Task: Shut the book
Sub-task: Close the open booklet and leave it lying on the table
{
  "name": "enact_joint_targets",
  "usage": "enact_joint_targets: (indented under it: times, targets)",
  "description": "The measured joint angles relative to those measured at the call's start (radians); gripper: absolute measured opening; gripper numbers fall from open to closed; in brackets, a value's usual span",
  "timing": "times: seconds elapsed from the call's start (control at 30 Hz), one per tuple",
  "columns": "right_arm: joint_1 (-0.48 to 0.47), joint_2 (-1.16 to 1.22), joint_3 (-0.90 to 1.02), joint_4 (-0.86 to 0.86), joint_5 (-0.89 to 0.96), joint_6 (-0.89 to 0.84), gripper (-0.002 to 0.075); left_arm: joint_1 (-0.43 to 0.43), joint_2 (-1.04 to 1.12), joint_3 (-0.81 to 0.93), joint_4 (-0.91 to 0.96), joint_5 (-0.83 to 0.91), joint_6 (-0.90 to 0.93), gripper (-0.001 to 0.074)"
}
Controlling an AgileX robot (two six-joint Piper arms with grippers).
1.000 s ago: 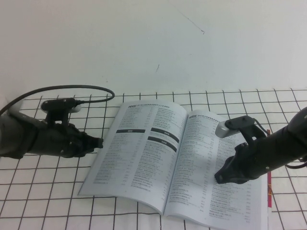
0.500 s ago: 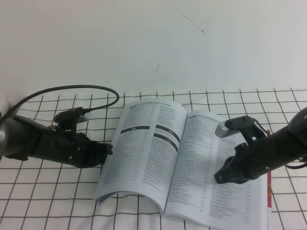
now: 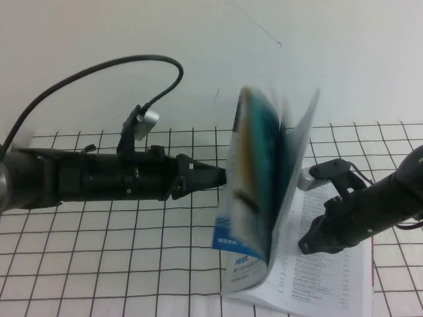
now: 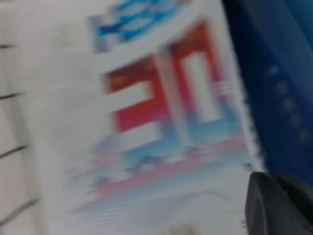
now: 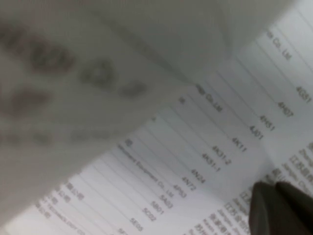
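The book's left half [image 3: 264, 191] stands almost upright, blurred, with its blue and white cover facing my left arm. The right half [image 3: 324, 284] lies flat on the table. My left gripper [image 3: 221, 176] is shut, its tip against the raised cover. In the left wrist view the cover [image 4: 146, 122] fills the frame with red and blue print, and the left gripper [image 4: 279, 205] is at its edge. My right gripper [image 3: 308, 245] is shut and rests on the flat printed page [image 5: 195, 161]. The right wrist view shows the right gripper [image 5: 279, 209] under the overhanging raised pages.
The table is white cloth with a black grid [image 3: 99, 264]. A black cable [image 3: 99, 69] arcs above the left arm. A thin red edge [image 3: 372, 264] shows along the book's right side. A plain white wall stands behind.
The left arm has swept right and lifted the book's left half from flat to nearly upright, showing the cover. The right gripper has stayed on the right page.
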Motion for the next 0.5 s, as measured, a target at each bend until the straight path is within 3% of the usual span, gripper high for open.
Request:
enact_joint_targets:
  times: [0.13, 0.23, 0.4, 0.5]
  targets:
    - [0.0, -0.042, 0.0, -0.173, 0.0, 0.112, -0.0003, -0.004, -0.011, 0.0, -0.038, 0.131, 0.038, -0.0004]
    - [-0.006, -0.113, 0.0, -0.44, 0.028, 0.308, -0.0003, -0.004, -0.029, 0.0, -0.04, 0.15, 0.043, -0.0004]
    - [-0.011, -0.29, 0.0, -0.906, 0.186, 0.6, -0.0003, 0.013, -0.1, 0.0, -0.022, 0.131, 0.045, -0.0004]
    - [-0.011, -0.402, 0.0, -1.09, 0.272, 0.696, -0.0003, 0.057, -0.17, 0.0, 0.11, 0.041, -0.017, -0.0004]
